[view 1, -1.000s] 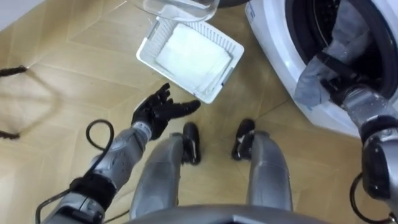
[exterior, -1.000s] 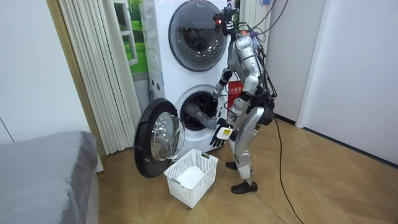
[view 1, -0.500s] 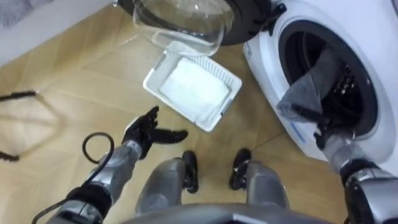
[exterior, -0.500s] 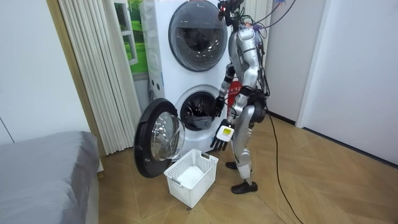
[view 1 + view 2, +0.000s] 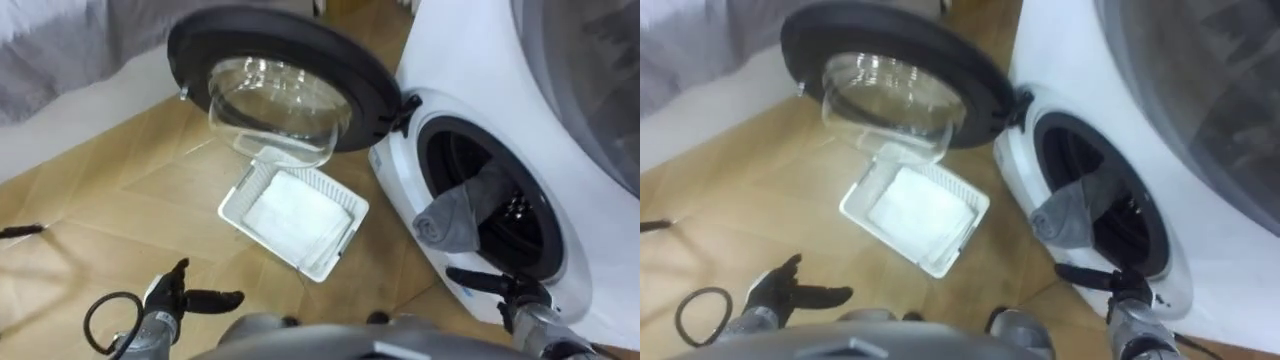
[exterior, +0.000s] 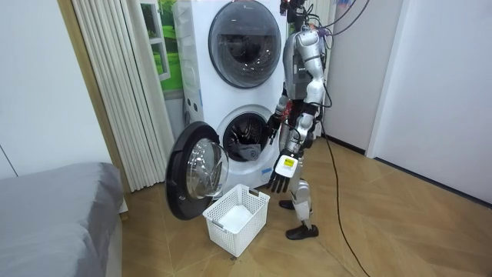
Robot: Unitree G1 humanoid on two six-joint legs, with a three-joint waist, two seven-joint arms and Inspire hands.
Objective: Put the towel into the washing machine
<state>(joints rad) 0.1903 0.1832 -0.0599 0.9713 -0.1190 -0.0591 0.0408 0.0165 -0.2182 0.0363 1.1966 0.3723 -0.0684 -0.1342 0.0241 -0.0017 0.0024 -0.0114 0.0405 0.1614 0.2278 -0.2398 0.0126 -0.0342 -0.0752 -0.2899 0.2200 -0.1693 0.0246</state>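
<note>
A grey towel [image 5: 458,216] lies bunched in the mouth of the lower washing machine [image 5: 560,270], one fold drooping over the drum's rim. My right hand [image 5: 492,284] is below and in front of it, fingers straight, open and apart from the cloth. My left hand [image 5: 186,298] hangs low over the wooden floor, open and holding nothing. In the room view I stand upright before the machine, with the right hand [image 6: 274,128] by the drum opening and the left hand [image 6: 280,176] at my side.
The round door [image 5: 278,88] is swung wide open to the left. A white laundry basket [image 5: 294,221] stands on the floor below it, close to my feet. A second machine [image 6: 244,38] is stacked on top. A grey bed [image 6: 54,215] is at the room view's left.
My right hand has come out of the drum and away from the towel, which stays at the opening. I have straightened up, so the eye view has lifted.
</note>
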